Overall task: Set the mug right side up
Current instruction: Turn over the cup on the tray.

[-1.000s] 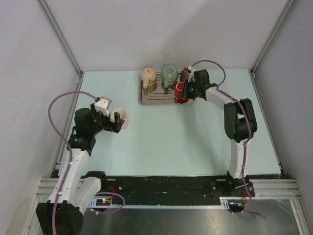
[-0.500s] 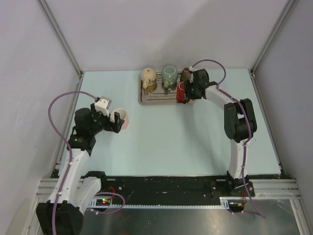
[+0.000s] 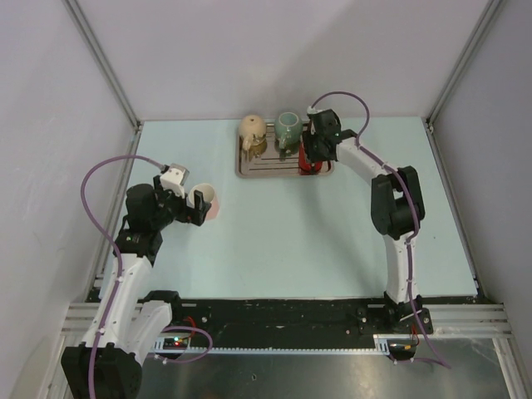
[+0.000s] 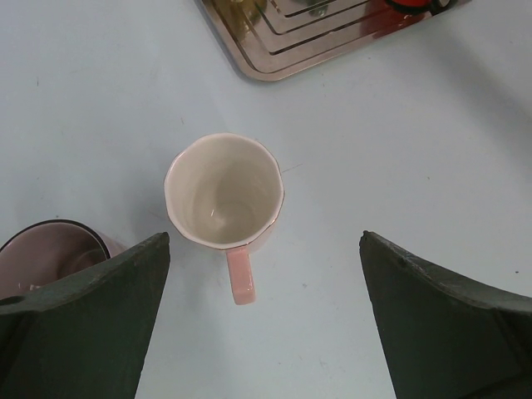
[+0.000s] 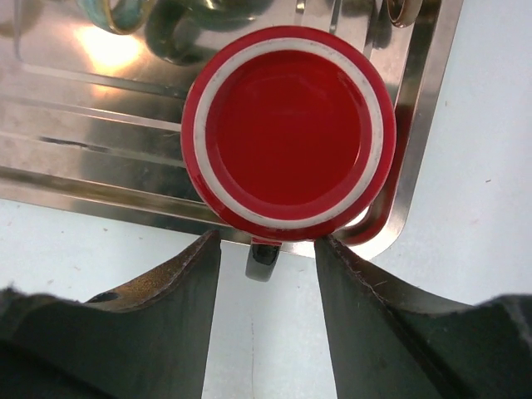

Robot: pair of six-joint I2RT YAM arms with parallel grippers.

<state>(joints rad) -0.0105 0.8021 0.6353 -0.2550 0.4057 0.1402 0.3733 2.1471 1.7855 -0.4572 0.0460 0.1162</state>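
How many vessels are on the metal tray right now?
3 visible: a tan vessel at the tray's left end, a green mug beside it, and a red mug at the right end below the right gripper, which may hide another.

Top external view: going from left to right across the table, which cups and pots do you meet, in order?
pink mug → beige pot → green cup → red mug

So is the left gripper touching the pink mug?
Apart. The left wrist view shows bare table between the pink mug and both fingers of the open left gripper.
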